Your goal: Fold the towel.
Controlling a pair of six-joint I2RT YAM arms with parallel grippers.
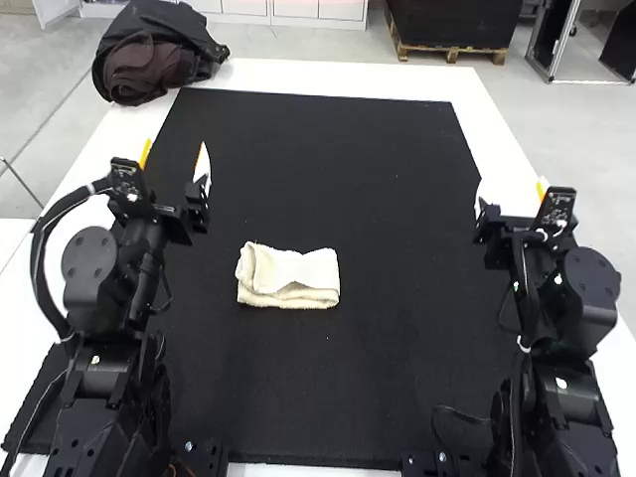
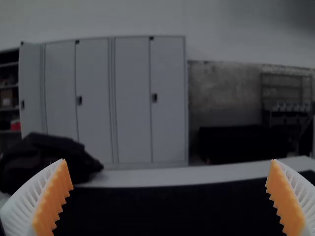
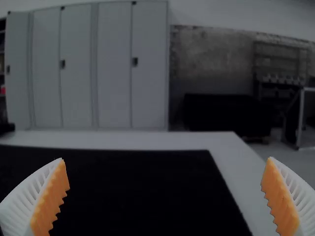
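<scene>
A cream towel (image 1: 288, 277) lies on the black mat left of its middle, folded into a small, layered rectangle with a rolled-looking left end and a loose flap on top. My left gripper (image 1: 175, 159) stands beyond and to the left of the towel, apart from it. In the left wrist view the left gripper (image 2: 170, 196) is wide open with nothing between its orange pads. Far to the towel's right is my right gripper (image 1: 509, 194). The right gripper (image 3: 165, 196) is likewise wide open and holds nothing in the right wrist view.
The black mat (image 1: 328, 149) covers most of the white table (image 1: 338, 75). A dark bag or jacket (image 1: 154, 50) rests on the table's far left corner, beyond the left arm. Bare mat stretches between the towel and the right arm.
</scene>
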